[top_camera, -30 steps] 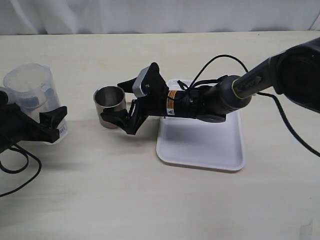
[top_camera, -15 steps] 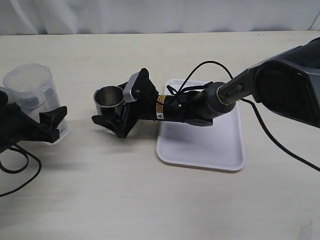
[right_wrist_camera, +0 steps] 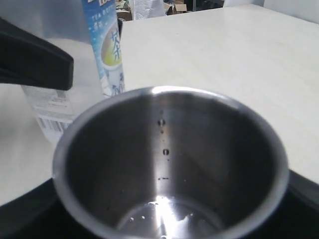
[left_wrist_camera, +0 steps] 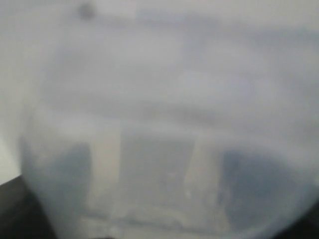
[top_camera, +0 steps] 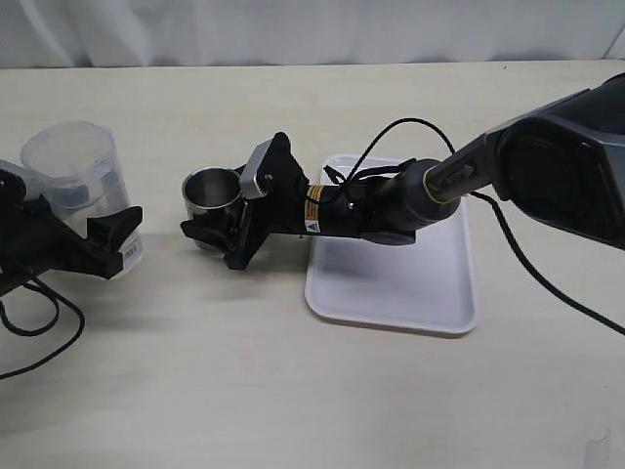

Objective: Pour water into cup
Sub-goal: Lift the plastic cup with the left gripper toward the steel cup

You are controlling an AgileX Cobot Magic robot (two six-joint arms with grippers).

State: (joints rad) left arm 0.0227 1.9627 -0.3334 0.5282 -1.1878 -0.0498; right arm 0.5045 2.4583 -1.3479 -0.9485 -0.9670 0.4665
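The steel cup point(top_camera: 211, 190) stands upright on the table left of centre. My right gripper point(top_camera: 219, 217) reaches in from the right, its jaws shut on the cup's sides. In the right wrist view the cup point(right_wrist_camera: 169, 149) fills the frame, with only a few drops and a thin film of water point(right_wrist_camera: 164, 211) on its bottom. My left gripper point(top_camera: 86, 233) is shut on a tall clear tumbler point(top_camera: 76, 174) at the far left, held upright and apart from the cup. The tumbler point(left_wrist_camera: 164, 124) fills the left wrist view as a blur. Water inside it cannot be made out.
A white tray point(top_camera: 391, 283) lies to the right of the cup, under the right arm. Black cables trail from both arms over the table. The tumbler's blue label point(right_wrist_camera: 107, 45) and one left finger point(right_wrist_camera: 35, 62) show behind the cup.
The right gripper slid left and lower around the cup, then held still. The left gripper has carried the tumbler a little to the right, towards the cup.
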